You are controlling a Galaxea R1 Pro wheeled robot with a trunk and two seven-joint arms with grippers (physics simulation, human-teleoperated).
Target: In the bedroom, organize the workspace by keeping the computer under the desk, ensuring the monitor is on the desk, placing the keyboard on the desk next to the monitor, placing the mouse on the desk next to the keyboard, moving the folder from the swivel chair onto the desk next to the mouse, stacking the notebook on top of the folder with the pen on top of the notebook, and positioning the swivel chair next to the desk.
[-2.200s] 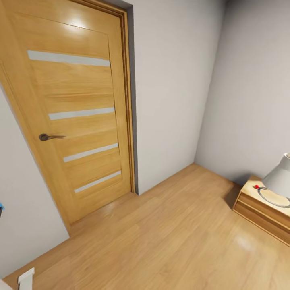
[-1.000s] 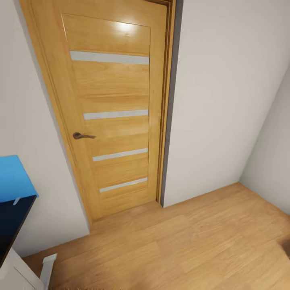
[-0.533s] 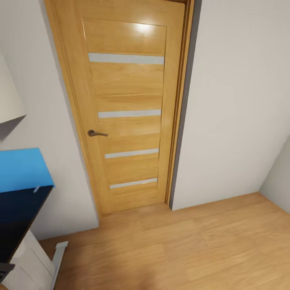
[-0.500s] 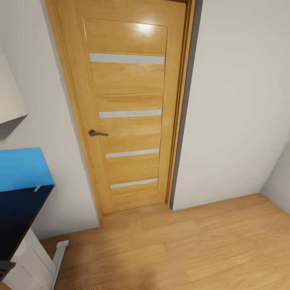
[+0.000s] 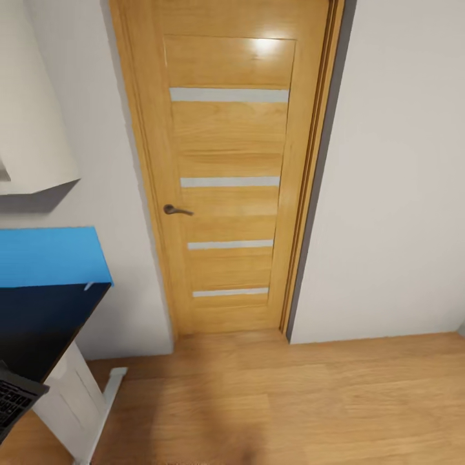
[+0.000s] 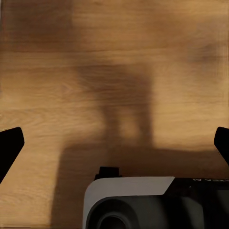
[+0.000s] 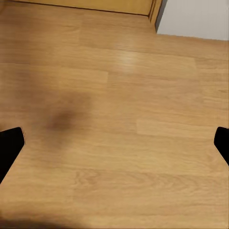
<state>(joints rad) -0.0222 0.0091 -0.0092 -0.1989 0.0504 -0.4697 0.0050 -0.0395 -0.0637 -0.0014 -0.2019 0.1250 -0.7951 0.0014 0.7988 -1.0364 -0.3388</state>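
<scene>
Head view: closed wooden door (image 5: 229, 187) dead ahead, worktop (image 5: 39, 329) with dark surface at lower left on a white leg (image 5: 71, 400). Keyboard (image 5: 16, 397) corner pokes in at the bottom-left edge, apparently at the worktop's near end. Blue panel (image 5: 48, 257) above the worktop is probably a desk divider; can't confirm. Judgement: keyboard is light, rigid, flat, so pinch a long edge or slide it; keycaps make a poor grip. Left hand (image 6: 114, 143) and right hand (image 7: 114, 143) both point down at bare wood floor (image 7: 119, 95), fingertips spread to the frame edges, released, grasping nothing. Arms look stowed low for driving.
</scene>
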